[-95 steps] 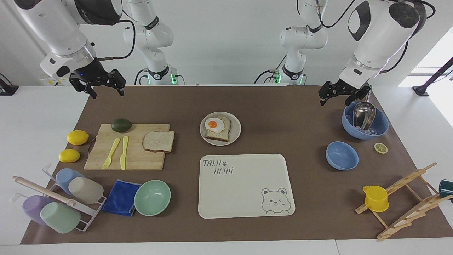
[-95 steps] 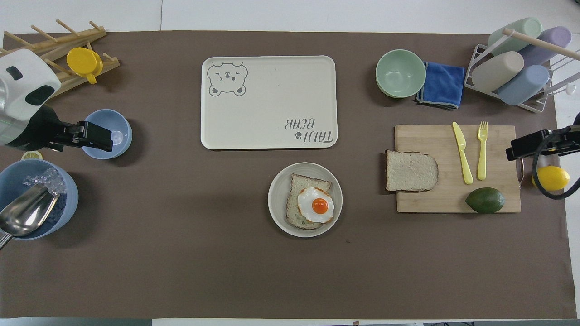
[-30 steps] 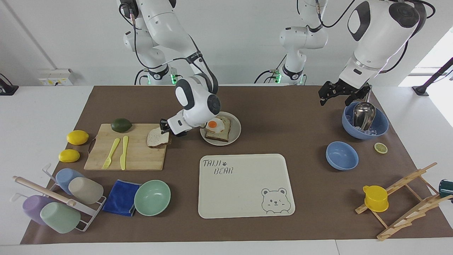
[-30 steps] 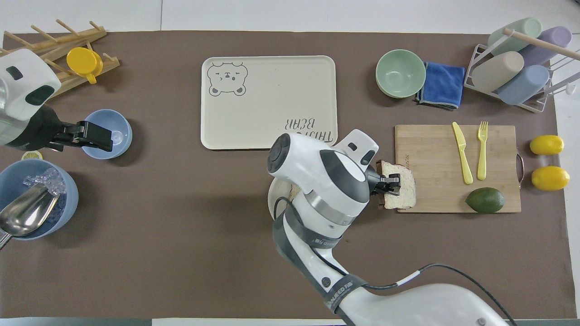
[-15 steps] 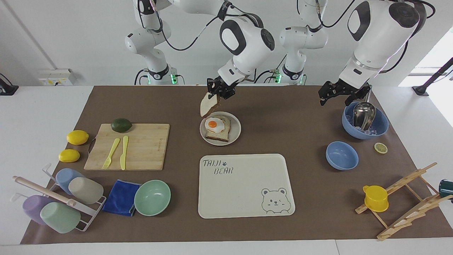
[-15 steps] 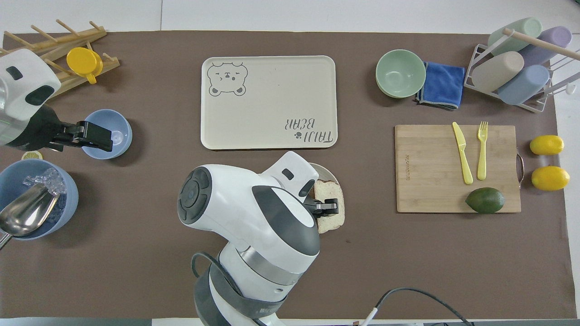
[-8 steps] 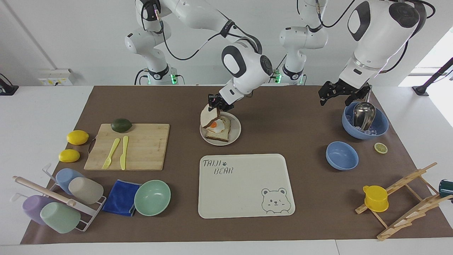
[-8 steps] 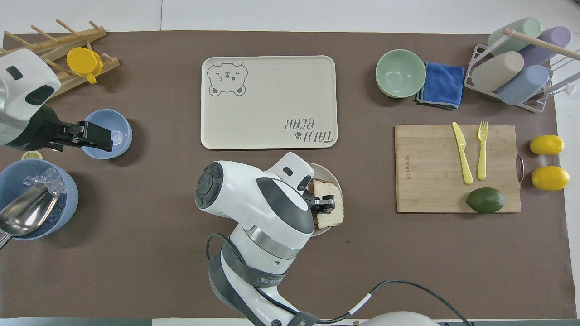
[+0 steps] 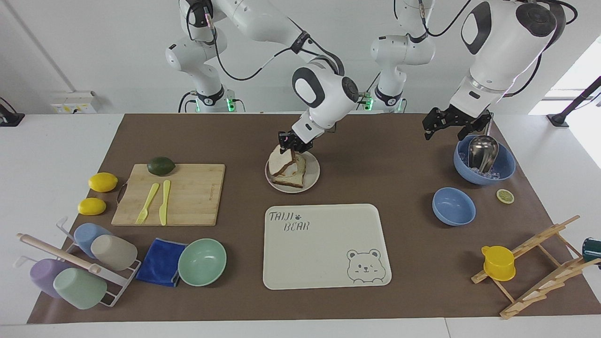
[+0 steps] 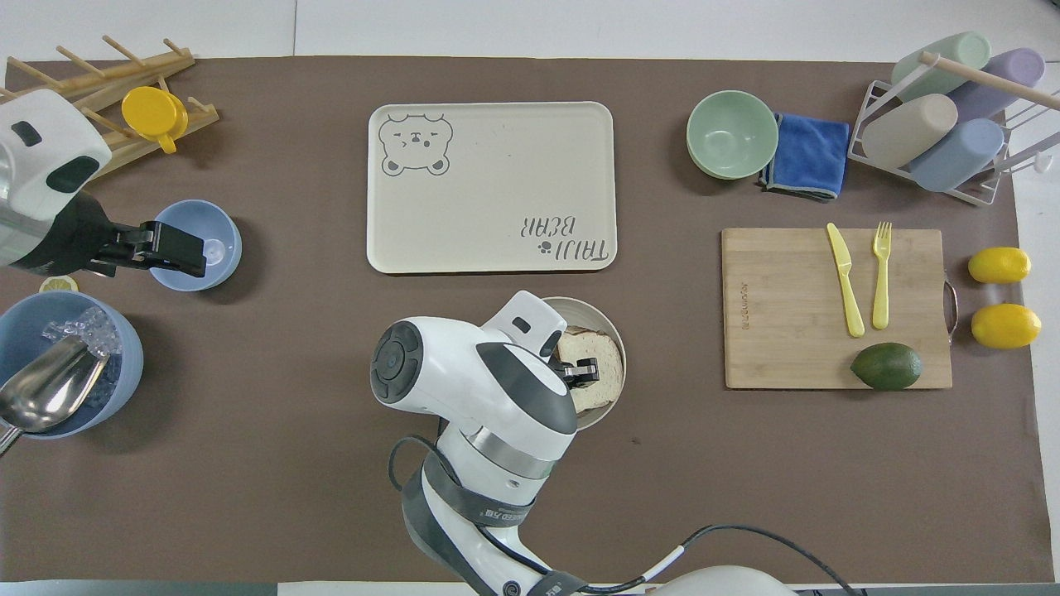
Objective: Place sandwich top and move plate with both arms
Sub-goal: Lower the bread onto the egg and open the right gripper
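The sandwich top [image 9: 280,163] [image 10: 603,354], a light brown bread slice, lies tilted over the lower slice on the small round plate [image 9: 313,177] [image 10: 592,306] and covers the egg. My right gripper [image 9: 291,146] [image 10: 583,371] is shut on the top slice's edge nearer the robots, low over the plate. In the overhead view the right arm's wrist hides part of the plate. My left gripper [image 9: 453,124] [image 10: 178,248] waits open with nothing in it, in the air over the small blue bowl.
The cream bear tray [image 9: 326,246] lies just farther from the robots than the plate. Toward the right arm's end are a cutting board [image 9: 188,197] with knife, fork and avocado, two lemons, a mint bowl [image 9: 202,262], a blue cloth and a cup rack. A small blue bowl [image 9: 453,206] and wooden rack sit toward the left arm's end.
My right gripper has come down with the bread slice from above the plate onto the lower slice, and the egg is now covered. The left arm has not moved.
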